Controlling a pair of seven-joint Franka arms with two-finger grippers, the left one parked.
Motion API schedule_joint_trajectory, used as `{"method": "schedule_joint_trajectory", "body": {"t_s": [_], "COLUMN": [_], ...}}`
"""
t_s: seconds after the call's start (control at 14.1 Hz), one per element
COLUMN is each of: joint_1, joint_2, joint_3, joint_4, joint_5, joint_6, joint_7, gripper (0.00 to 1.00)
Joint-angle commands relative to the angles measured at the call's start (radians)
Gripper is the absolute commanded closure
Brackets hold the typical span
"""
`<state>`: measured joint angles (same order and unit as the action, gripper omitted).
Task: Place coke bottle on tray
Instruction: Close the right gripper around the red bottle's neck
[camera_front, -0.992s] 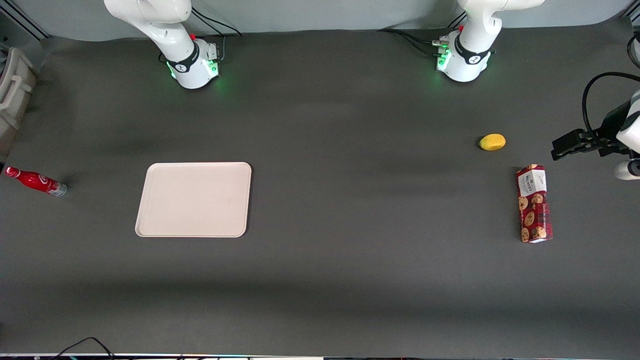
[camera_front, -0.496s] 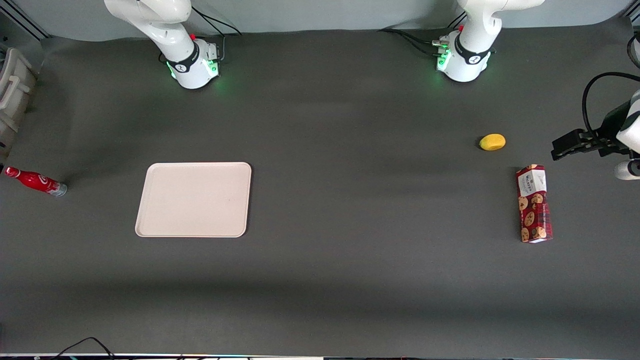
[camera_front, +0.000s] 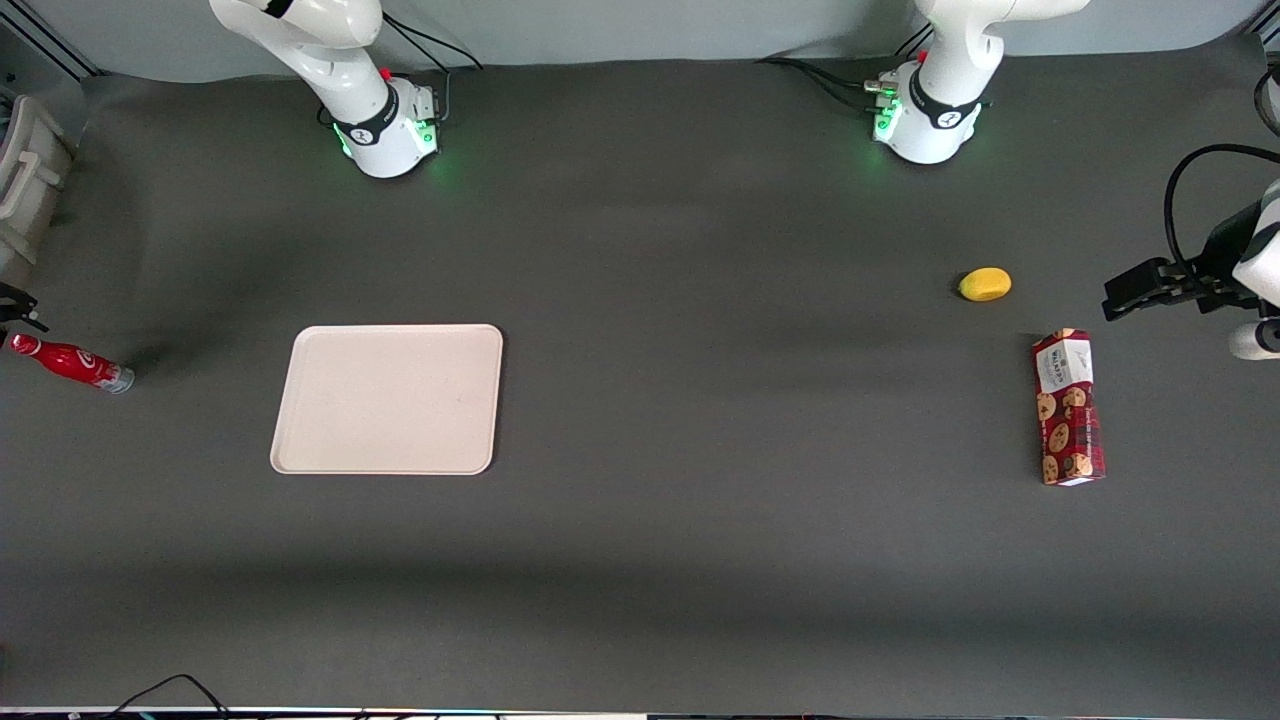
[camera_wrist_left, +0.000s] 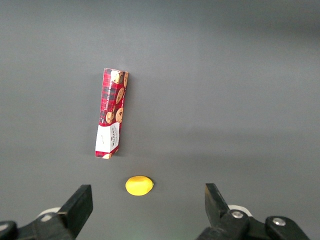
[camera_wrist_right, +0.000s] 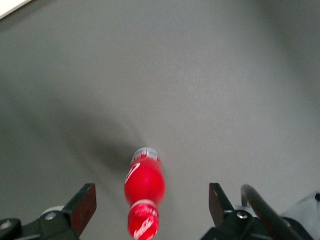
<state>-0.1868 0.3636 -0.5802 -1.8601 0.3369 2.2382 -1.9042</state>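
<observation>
red thing of the task: coke bottle (camera_front: 70, 362), lying on its side on the dark table mat (camera_front: 700, 560) at the working arm's end, well apart from the tray (camera_front: 387, 398)
bottle in the right wrist view: coke bottle (camera_wrist_right: 144, 198) seen from above, between the two spread fingers, not touched
gripper (camera_wrist_right: 152, 204): above the bottle, fingers set wide — nothing held
front view only: cream-beige tray, bare, nearer the table's middle than the bottle; just a dark bit of the gripper shows at the frame edge by the cap
left wrist view only: red cookie box (camera_wrist_left: 111, 113) and yellow lemon (camera_wrist_left: 139, 185) close up, lying apart
writing: white script on the bottle, blurred — cookie box's white label not readable
</observation>
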Motion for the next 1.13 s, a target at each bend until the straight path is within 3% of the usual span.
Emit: {"method": "schedule_joint_trajectory", "body": {"t_s": [0.0,0.5,0.92,1.06], "joint_1": [-0.028,-0.085,-0.080,-0.076], "joint_2": [0.041,0.052,0.061,0.061], "joint_3": [-0.003,0.000,0.000,0.000], "joint_4": [0.035,0.032,0.030,0.030], "joint_5": [0.074,0.091,0.117,0.119], "joint_6": [-0.003,-0.005,-0.005,-0.005], "joint_7": [-0.078,-0.079,-0.082,-0.082], "gripper": [0.00,0.04,0.09,0.17]}}
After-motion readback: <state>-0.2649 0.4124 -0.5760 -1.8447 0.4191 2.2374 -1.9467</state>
